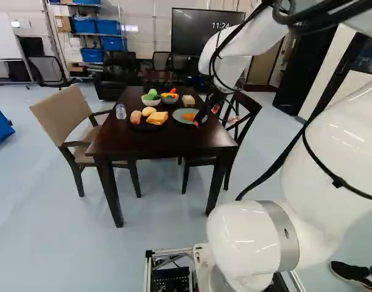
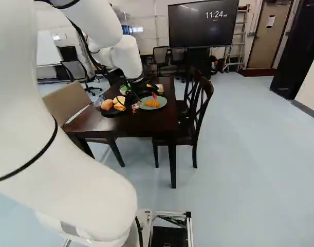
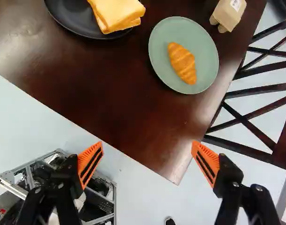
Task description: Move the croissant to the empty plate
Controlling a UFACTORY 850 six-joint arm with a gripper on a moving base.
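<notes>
Find croissant (image 3: 182, 63) lying alone on green plate (image 3: 206, 58), close in from right edge of table (image 3: 100, 89), not very far from near right corner. Seems to rest flat, well inside rim. See claw (image 3: 148, 151) released, w/ fingers wide apart & nothing b/w. From claw, look ahead for croissant, beyond fingertips, a little toward table's right edge, apart from both fingers. Note long axis: slanted to both edges, but nearer in line w/ near edge than w/ right edge.

See also black plate (image 3: 63, 21), more toward table's left side, w/ toast (image 3: 115, 14) on top, thus not to be counted as empty. Find no other plate free; hence prob. must take green plate as target, & task as done or almost.

For next move, should need only to rise & draw back over near edge, w/o closing. If needing small correction, should go fwd 1st, then turn a bit, to pinch across short width. Might catch rim of green plate w/ a fingertip, or brush small carton (image 3: 229, 14), beyond plate by same right edge. Cannot tell exact height over table.
</notes>
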